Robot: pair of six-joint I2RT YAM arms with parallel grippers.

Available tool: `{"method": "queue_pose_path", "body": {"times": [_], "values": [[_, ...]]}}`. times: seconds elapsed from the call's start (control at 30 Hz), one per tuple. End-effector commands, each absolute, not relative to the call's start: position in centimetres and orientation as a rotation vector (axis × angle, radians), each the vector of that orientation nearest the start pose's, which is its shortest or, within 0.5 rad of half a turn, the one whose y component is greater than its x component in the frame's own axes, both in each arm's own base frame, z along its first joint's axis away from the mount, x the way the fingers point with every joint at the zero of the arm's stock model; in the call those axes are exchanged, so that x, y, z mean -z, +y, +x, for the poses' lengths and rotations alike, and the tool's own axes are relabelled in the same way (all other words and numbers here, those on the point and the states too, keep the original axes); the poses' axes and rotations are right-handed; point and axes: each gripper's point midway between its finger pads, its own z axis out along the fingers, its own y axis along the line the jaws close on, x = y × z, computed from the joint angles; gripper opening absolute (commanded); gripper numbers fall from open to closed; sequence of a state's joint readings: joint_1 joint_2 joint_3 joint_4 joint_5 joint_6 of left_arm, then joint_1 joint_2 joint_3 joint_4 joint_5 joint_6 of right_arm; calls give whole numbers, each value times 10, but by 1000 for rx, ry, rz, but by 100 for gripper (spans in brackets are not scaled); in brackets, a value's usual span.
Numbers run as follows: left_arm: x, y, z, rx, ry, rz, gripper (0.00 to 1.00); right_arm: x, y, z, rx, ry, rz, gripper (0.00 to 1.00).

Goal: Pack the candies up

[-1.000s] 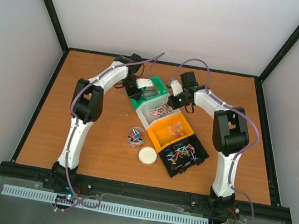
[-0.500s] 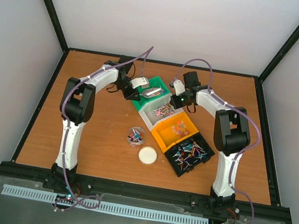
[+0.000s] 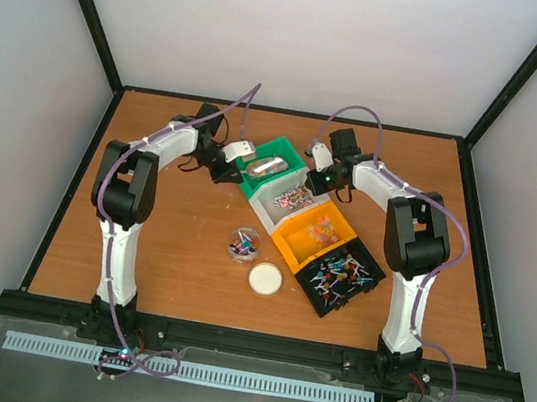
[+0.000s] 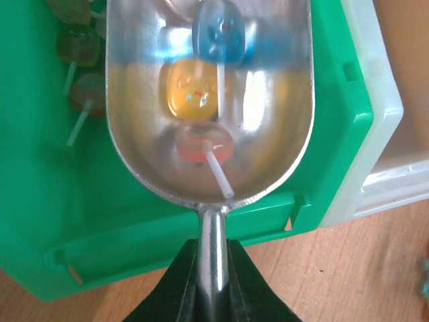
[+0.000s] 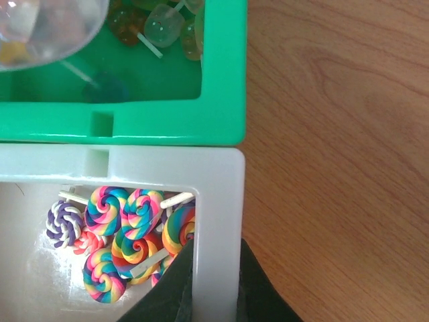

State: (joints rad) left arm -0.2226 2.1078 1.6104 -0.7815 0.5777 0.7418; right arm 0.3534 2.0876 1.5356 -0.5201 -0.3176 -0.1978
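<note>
My left gripper [image 4: 213, 268] is shut on the handle of the metal scoop [image 4: 268, 100], which it holds over the green bin [image 4: 67, 221]. The scoop carries at least four candies: blue [image 4: 218, 30], yellow [image 4: 192, 87], red and pale pink. More candies [image 4: 77, 47] lie in the green bin. In the top view the left gripper [image 3: 235, 163] is at the bin's left side, with the scoop [image 3: 266, 166] above it. My right gripper [image 5: 214, 288] is shut on the rim of the white bin [image 5: 221, 201], which holds swirl lollipops [image 5: 127, 235]. It also shows in the top view [image 3: 321, 182].
An orange bin [image 3: 294, 248] and a black bin [image 3: 324, 305] with more candies follow the white bin in a diagonal row. A small clear jar [image 3: 244, 245] with a few candies and its white lid [image 3: 265, 279] stand in front of the row.
My left arm swung left and drew the scoop back and up out of the green bin's candies. The row of bins shifted slightly. The right gripper stayed on the white bin.
</note>
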Motion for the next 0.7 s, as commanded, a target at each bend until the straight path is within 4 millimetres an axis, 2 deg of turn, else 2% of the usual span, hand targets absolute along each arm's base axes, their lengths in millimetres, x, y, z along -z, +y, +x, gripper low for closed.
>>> {"method": "queue_pose_path", "body": {"times": [0.0,0.2,0.33,0.47,0.67], "values": [[-93,-188,441,683,2145,1305,1,-61,208,459,-400,2521,-754,3],[-127,-184,439,581,1998,1332,1,-61,202,466,-383,2527,-689,3],[-147,-178,420,550,1976,1411,1,-62,195,472,-359,2532,-624,3],[-159,-166,385,540,1967,1521,1,-63,192,475,-367,2539,-586,4],[-166,-143,319,533,1961,1683,1,-66,195,472,-401,2546,-581,19]]}}
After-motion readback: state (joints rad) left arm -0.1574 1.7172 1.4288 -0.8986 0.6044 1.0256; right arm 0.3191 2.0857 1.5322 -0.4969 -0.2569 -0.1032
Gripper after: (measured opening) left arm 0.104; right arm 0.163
